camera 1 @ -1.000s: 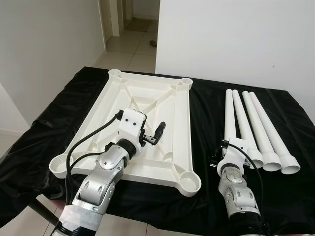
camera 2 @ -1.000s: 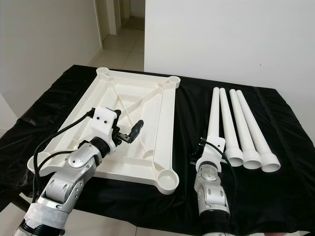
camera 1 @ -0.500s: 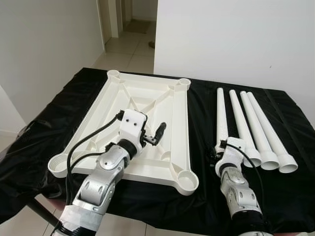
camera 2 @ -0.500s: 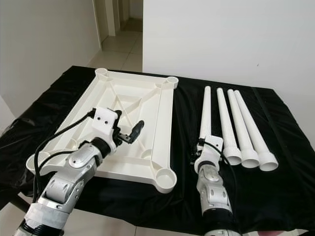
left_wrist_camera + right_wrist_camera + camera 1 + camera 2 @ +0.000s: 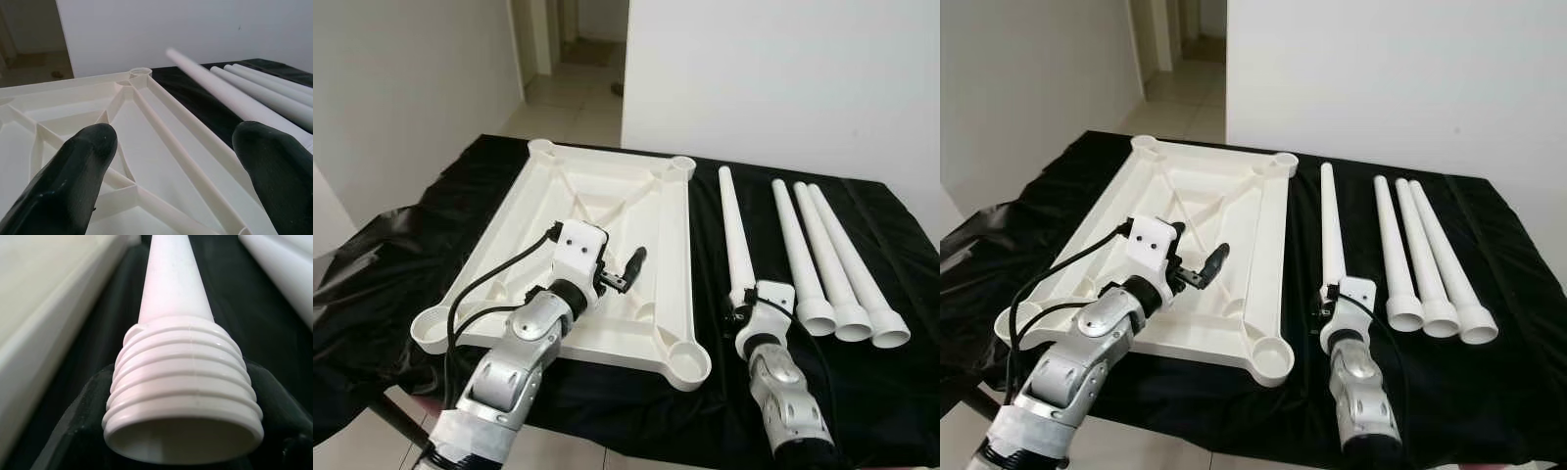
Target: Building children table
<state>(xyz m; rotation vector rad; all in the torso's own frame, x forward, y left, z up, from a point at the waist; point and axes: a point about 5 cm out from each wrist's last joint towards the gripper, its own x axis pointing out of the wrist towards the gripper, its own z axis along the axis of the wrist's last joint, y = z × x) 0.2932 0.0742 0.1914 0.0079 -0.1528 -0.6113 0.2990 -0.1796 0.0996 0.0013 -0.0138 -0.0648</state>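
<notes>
A white plastic tabletop (image 5: pixel 607 220) lies upside down on the black-covered table, with a round socket (image 5: pixel 688 363) at each corner. My left gripper (image 5: pixel 631 266) hovers open over its near right part; both black fingers (image 5: pixel 73 186) frame the ribs in the left wrist view. My right gripper (image 5: pixel 744 302) is shut on the threaded wide end (image 5: pixel 183 396) of one white table leg (image 5: pixel 732 230), which lies between the tabletop and three more legs (image 5: pixel 827 255) on the right.
The black cloth (image 5: pixel 401 264) covers the whole table and hangs over its edges. A white wall (image 5: pixel 783 78) stands behind, and a tiled hallway (image 5: pixel 573 93) opens at the back left. Bare floor lies below the near left corner.
My right gripper has drawn one leg leftward, away from the other three and closer to the tabletop's right rim. The left gripper has stayed in place.
</notes>
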